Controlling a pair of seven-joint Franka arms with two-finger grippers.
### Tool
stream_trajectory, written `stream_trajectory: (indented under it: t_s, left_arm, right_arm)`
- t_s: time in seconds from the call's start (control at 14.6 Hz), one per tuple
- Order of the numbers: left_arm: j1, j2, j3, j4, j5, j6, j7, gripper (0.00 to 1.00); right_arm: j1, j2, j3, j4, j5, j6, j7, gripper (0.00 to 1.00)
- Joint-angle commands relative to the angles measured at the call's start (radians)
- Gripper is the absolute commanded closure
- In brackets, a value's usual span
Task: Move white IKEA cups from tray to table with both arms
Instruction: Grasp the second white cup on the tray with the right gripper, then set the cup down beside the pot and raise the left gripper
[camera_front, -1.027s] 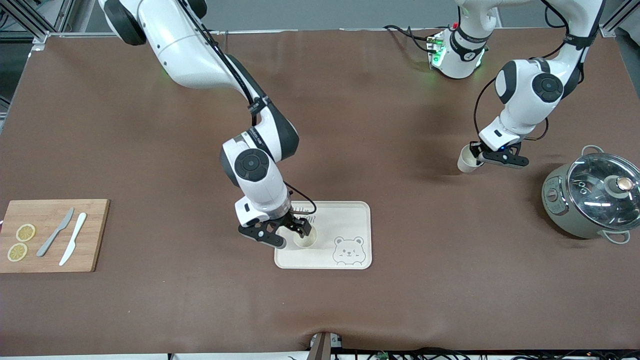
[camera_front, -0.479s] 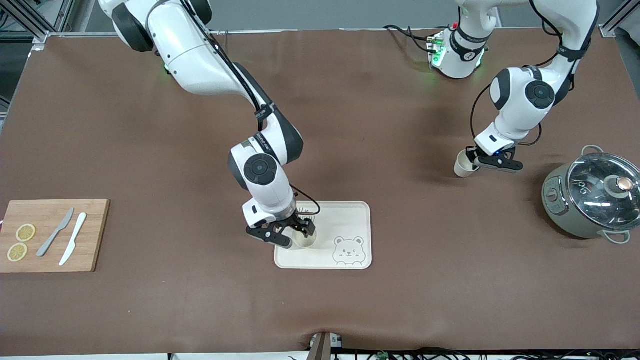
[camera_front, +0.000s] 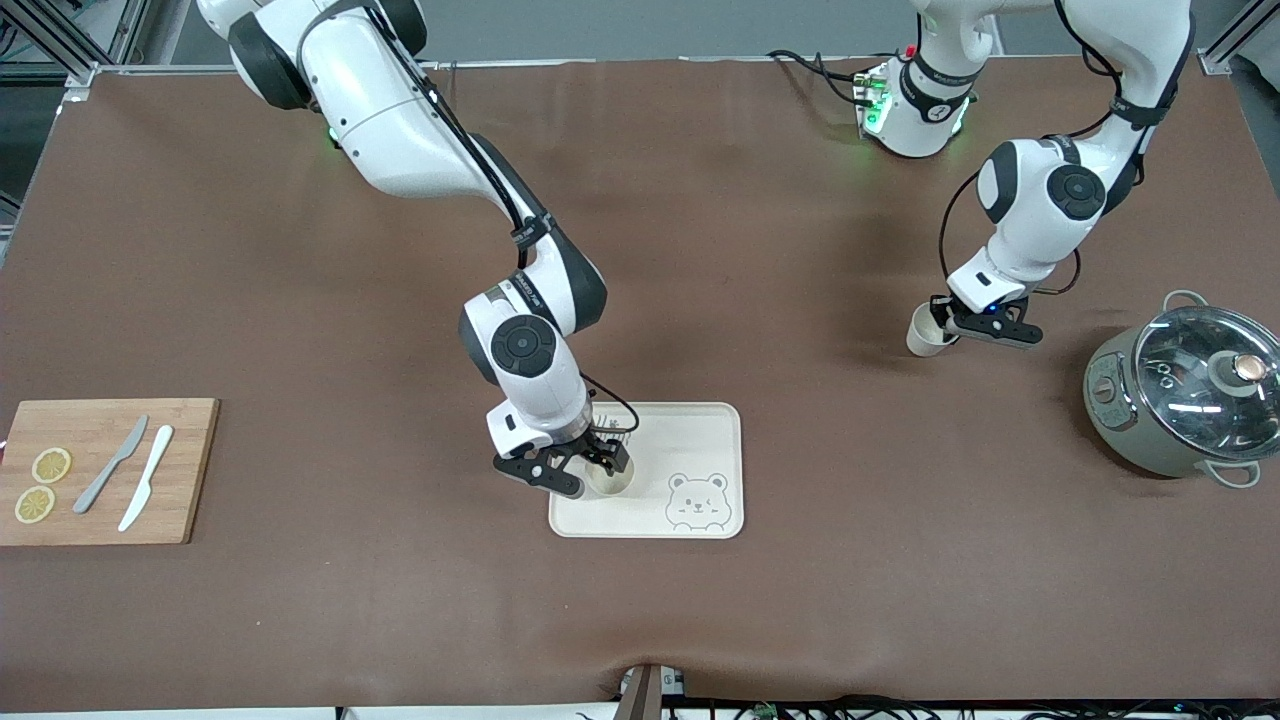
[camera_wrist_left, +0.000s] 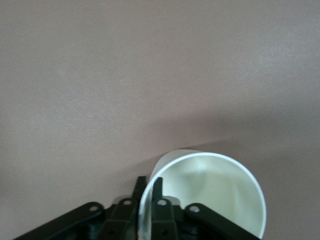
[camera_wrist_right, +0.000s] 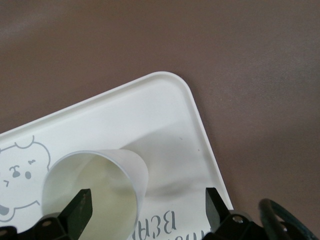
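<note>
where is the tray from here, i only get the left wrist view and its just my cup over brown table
Observer: The tray sits near the table's middle, toward the right arm's end from the bare table that your held cup is over.
Operator: is the other cup on it
Observer: Yes, the tray cup stands on the tray beside the bear print, with the right gripper open over it.
Operator: anything close to me
Observer: A lidded pot stands on the table toward the left arm's end, apart from the left gripper.
</note>
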Motion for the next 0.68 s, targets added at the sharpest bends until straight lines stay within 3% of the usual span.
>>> stream_trajectory:
  t_s: [0.0,0.07,0.34,0.62]
  left_arm:
    - [0.010,0.006,-0.009,0.001,-0.030,0.018,0.065,0.13]
    - [0.010,0.006,-0.009,0.003,-0.030,0.018,0.078,0.00]
    - [0.007,-0.032,-0.007,0.004,-0.033,0.003,0.077,0.00]
    - [0.009,-0.151,-0.005,0.007,-0.034,-0.167,0.066,0.00]
  right_arm:
    - [0.009,0.036,-0.007,0.031,-0.024,0.027,0.024,0.00]
    - [0.009,0.041,-0.007,0.031,-0.024,0.031,0.024,0.00]
    - [0.009,0.044,-0.007,0.031,-0.024,0.033,0.026,0.00]
    - [0.009,0.044,-0.007,0.031,-0.024,0.033,0.026,0.00]
